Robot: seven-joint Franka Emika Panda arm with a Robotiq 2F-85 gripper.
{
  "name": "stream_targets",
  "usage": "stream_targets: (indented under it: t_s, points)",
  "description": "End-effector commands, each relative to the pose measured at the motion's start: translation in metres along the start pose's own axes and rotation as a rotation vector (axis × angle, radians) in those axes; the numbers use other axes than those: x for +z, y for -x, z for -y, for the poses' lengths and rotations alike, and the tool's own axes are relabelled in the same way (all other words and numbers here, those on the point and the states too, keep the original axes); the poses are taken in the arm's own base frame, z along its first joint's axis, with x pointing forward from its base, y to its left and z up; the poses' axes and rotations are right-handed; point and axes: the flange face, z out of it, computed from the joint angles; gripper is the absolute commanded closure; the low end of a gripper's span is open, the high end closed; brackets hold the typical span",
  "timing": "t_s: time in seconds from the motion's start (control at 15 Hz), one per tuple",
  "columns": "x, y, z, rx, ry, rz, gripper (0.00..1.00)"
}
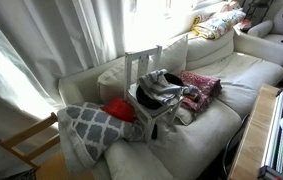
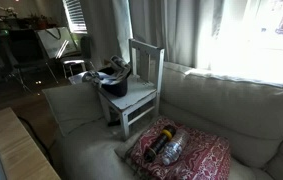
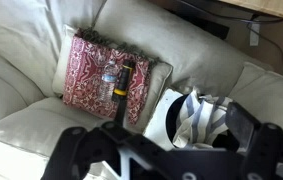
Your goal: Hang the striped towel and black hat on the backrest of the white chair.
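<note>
Towel and hat heaped on the white chair's seat, gripper above the sofa

The white chair (image 2: 147,58) stands on a cream sofa (image 1: 211,130), and the striped towel (image 1: 159,80) and black hat (image 2: 118,88) lie bundled together on its seat, not yet on the backrest. Just beside the chair lies a red-pink patterned cloth (image 3: 89,72) carrying a clear bottle (image 3: 109,80) and a dark stick-shaped object (image 3: 124,82). On the chair's other side an exterior view shows a lattice-patterned pillow (image 1: 89,125), a red item (image 1: 121,110) between pillow and chair, and a tan wooden chair (image 1: 26,145) off the sofa. Only the wrist view shows the gripper (image 3: 161,138): its dark fingers are spread apart with nothing between them, above the sofa near the bundle. A wooden tabletop (image 2: 16,150) edges an exterior view.
</note>
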Motion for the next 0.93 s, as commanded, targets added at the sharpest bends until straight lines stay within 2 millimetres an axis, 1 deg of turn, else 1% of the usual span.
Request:
stream_targets:
  t_s: [0.0,0.13,0.2,0.27,0.47,0.53,0.6,0.67,0.73,0.87]
  points:
    - [-0.001,0.0,0.0,0.0,0.0,0.001,0.0]
    - [-0.001,0.0,0.0,0.0,0.0,0.001,0.0]
    - [0.013,-0.013,0.01,-0.027,-0.002,0.011,0.0]
    - [0.022,-0.023,0.02,-0.056,-0.019,0.002,0.0]
    - [0.05,-0.065,0.06,-0.101,-0.092,-0.146,0.0]
    - [0.052,-0.082,0.077,-0.117,-0.098,-0.207,0.0]
    - [0.062,-0.096,0.09,-0.133,-0.112,-0.255,0.0]
    - [0.08,-0.111,0.105,-0.153,-0.123,-0.284,0.0]
    - [0.093,-0.124,0.118,-0.181,-0.129,-0.3,0.0]
    - [0.121,-0.143,0.141,-0.229,-0.14,-0.312,0.0]
